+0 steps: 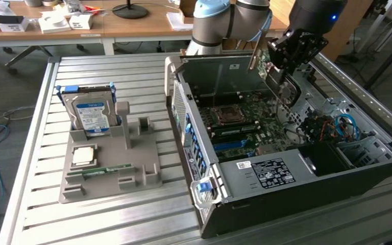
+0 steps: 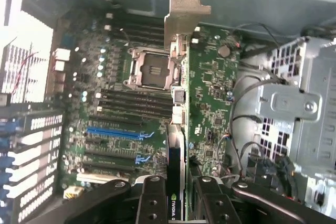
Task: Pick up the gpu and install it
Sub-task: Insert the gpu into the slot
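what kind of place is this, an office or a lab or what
Probably a robotics lab or test workshop: a robot arm reaches over an open computer case on a slatted metal table, with a grey parts fixture beside it and cluttered wooden desks behind.

Computer case (image 1: 250,214) at the exterior view's right, parts holder (image 1: 114,158) to its left, hard drive (image 1: 90,115) standing at the holder's far end, memory stick (image 1: 107,169) lying nearer, gpu (image 1: 279,86) in the gripper (image 1: 285,66) over the motherboard (image 1: 244,122), at the case's far end.

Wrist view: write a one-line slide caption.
Gripper holds the gpu edge-on above the open computer's motherboard.
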